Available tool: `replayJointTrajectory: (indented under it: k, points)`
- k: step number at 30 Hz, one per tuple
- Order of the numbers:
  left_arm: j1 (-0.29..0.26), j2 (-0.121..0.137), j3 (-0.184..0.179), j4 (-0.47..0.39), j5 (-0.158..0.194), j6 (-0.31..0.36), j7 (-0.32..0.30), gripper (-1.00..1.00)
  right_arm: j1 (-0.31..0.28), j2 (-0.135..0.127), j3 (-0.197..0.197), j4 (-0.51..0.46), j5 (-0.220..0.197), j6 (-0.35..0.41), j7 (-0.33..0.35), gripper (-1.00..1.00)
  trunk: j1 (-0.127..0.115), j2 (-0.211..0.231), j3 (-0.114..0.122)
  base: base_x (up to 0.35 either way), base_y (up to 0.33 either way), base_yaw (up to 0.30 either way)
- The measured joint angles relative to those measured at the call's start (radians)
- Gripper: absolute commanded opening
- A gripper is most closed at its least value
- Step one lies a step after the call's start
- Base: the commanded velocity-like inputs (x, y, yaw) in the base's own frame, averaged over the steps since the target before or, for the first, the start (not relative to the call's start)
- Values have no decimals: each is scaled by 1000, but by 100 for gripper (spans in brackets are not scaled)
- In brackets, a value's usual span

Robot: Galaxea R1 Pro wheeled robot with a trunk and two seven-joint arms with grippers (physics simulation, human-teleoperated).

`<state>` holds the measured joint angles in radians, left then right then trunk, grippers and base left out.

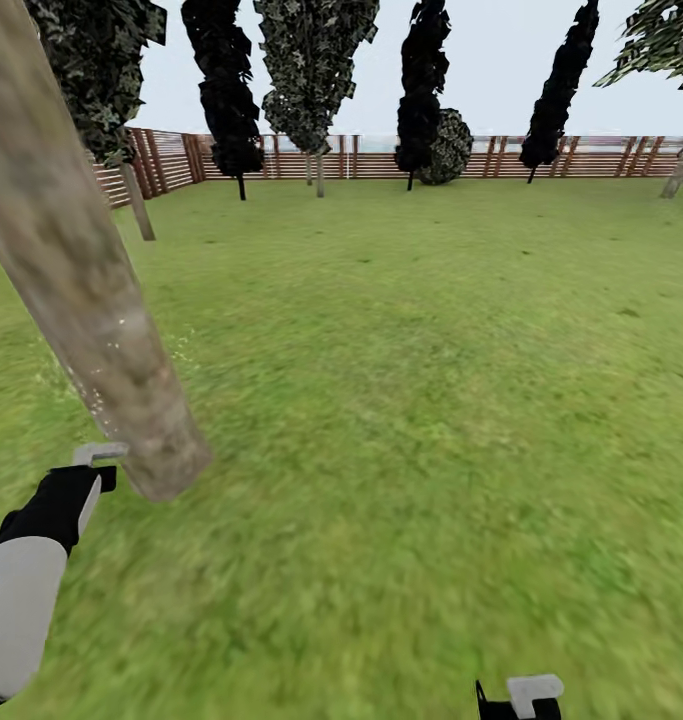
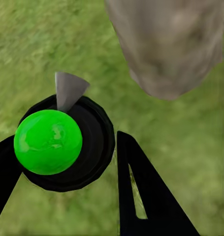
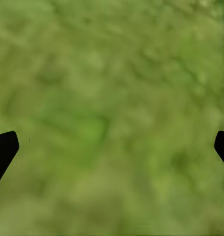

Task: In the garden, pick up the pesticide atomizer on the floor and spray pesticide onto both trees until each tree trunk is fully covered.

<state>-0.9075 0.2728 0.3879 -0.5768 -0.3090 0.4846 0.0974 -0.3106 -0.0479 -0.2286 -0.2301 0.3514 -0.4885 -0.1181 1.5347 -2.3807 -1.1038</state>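
Atomizer (image 2: pixel 60 142) between left end effector (image 2: pixel 67 172) fingers

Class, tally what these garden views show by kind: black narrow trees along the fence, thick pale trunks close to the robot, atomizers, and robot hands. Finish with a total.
Black narrow trees: 3
Thick pale trunk: 1
Atomizer: 1
Hands, left hand and right hand: 2
Total: 7
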Motion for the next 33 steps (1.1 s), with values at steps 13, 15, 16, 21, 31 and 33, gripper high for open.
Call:
replayJointTrajectory:
  k: [13,15,16,21,31,33]
  points:
    - [1,2,-3,1,-2,-4,0,-100,0,1,2,0,0,0,0,100,0,0,0,121,-250,101]
    - [1,2,-3,2,-1,-4,0,-100,0,1,2,0,0,0,0,100,0,0,0,105,-256,274]
    - [1,2,-3,2,-2,-4,0,-100,0,1,2,0,0,0,0,100,0,0,0,105,-256,276]
    - [1,2,-3,2,-2,-4,0,-100,0,1,2,0,0,0,0,100,0,0,0,107,-256,276]
    - [2,5,-3,3,-5,-5,1,-100,0,1,2,0,0,-1,0,100,0,0,0,155,-256,42]
    - [4,5,-3,3,-5,-4,1,-100,0,1,2,0,0,-1,0,100,0,0,0,160,-256,243]
